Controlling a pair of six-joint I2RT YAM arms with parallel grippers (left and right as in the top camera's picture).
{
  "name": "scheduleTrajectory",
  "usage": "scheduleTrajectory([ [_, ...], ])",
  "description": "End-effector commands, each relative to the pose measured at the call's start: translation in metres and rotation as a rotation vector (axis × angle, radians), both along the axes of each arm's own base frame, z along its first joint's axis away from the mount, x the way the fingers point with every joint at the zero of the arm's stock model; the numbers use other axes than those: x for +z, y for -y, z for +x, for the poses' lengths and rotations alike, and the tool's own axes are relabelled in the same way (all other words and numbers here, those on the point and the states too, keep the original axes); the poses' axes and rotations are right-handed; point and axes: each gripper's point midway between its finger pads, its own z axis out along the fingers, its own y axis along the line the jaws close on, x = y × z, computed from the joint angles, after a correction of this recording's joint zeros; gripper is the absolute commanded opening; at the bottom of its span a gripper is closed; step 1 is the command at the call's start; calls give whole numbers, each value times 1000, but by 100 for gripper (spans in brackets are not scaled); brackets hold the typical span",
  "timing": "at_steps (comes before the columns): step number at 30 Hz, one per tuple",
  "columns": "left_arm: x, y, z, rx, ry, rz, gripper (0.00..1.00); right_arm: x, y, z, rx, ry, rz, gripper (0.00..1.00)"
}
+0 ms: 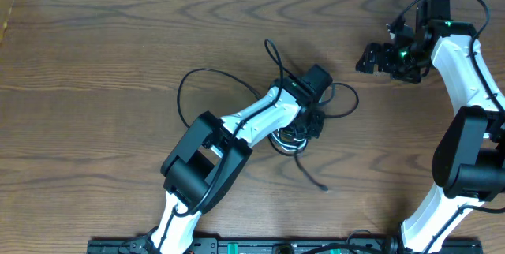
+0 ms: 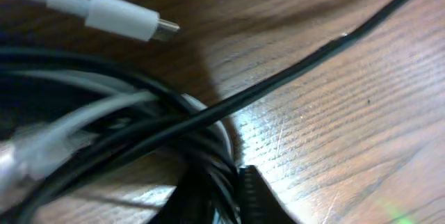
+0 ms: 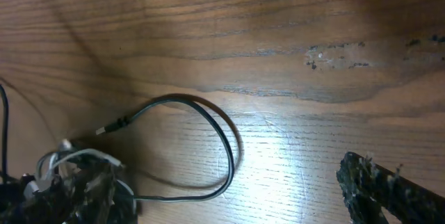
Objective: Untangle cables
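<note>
Pinching the black cable (image 2: pixel 292 68) beside the white cable (image 2: pixel 115 15) at the middle of the counter (image 1: pixel 95 49), the left claw (image 1: pixel 309 121) is clamped shut; the right claw (image 1: pixel 371 58) is held spread, well apart from it. If several strands are caught, the knot may be tightened.

Dark wood-grain table (image 1: pixel 95 65), pale scuff marks (image 3: pixel 327 58) on its surface, black rail (image 1: pixel 213 245) along near edge
</note>
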Motion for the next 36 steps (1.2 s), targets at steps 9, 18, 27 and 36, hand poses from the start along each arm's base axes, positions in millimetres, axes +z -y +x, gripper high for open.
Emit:
scheduleTrajectory([
  [9,68,-4,32,73,6,-191,8,20,-14,5,33,51,49,99],
  [18,230,-43,82,248,-20,-754,7,112,-100,11,316,328,630,93],
  [27,277,-89,105,319,-134,-993,7,148,-145,15,378,382,736,85],
  [36,278,-92,105,328,-143,-999,7,158,-204,-5,535,400,783,82],
])
